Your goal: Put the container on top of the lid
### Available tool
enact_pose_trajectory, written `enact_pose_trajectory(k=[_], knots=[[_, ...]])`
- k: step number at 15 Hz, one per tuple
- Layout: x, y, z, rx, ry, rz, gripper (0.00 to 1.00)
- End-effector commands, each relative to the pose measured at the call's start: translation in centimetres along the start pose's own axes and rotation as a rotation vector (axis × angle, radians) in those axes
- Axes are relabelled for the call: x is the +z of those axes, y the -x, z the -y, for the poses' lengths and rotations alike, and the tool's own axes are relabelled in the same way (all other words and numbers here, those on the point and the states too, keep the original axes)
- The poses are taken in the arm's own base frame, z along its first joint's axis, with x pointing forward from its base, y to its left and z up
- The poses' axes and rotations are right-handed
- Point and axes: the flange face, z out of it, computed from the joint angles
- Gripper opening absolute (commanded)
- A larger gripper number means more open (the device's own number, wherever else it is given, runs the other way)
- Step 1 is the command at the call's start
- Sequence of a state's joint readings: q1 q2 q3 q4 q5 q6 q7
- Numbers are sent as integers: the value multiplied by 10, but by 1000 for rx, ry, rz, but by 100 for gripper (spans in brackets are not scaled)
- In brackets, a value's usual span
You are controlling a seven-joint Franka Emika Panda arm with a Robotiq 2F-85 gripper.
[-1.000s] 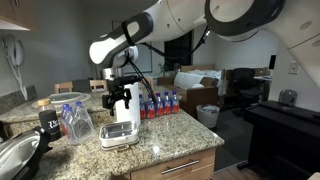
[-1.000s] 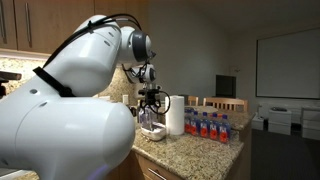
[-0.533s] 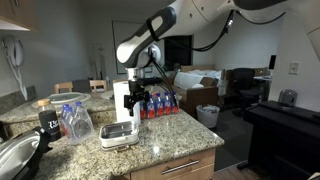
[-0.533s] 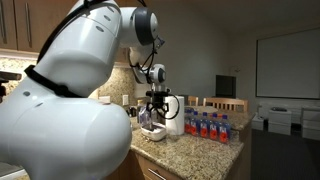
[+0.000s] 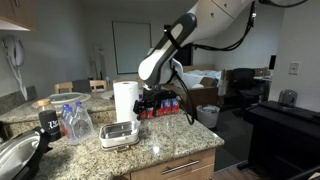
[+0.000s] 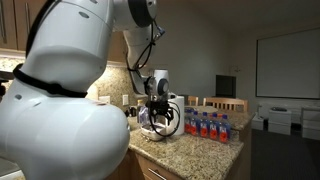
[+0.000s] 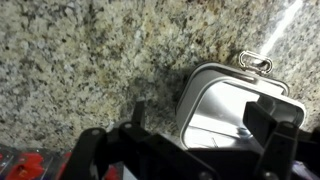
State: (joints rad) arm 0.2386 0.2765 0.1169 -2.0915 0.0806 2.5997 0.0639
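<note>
The container (image 5: 119, 135), a small silver metal tub, sits upright on the granite counter near its front edge. In the wrist view the container (image 7: 232, 108) lies below and between my fingers. A thin shiny metal rim with a wire clasp (image 7: 255, 63) shows at its edge; this looks like the lid lying under it. My gripper (image 5: 152, 101) is open and empty. It hangs above the counter, roughly over the container. It also shows in an exterior view (image 6: 160, 112) and in the wrist view (image 7: 205, 118).
A paper-towel roll (image 5: 125, 100) stands behind the container. A row of small red-labelled bottles (image 5: 165, 103) stands at the back right. Clear water bottles (image 5: 75, 122), a black mug (image 5: 47, 122) and a large metal pan (image 5: 15, 155) are at the left.
My arm has moved down and swung to the right. The gripper is open and empty, and the paper-towel roll is now uncovered.
</note>
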Motion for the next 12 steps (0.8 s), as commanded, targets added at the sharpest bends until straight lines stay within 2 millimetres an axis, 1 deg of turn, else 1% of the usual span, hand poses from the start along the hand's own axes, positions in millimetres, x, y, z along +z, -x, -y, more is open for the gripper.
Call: enact_pose_trajectory(k=[1, 4, 6, 9, 12], knots=[[-10, 64, -14, 159, -30, -31, 100], [-23, 114, -25, 249, -27, -16, 100], [-37, 136, -32, 287, -5, 38, 100], [-63, 157, -35, 309, 49, 127, 100], [-89, 166, -35, 286, 103, 237, 100]])
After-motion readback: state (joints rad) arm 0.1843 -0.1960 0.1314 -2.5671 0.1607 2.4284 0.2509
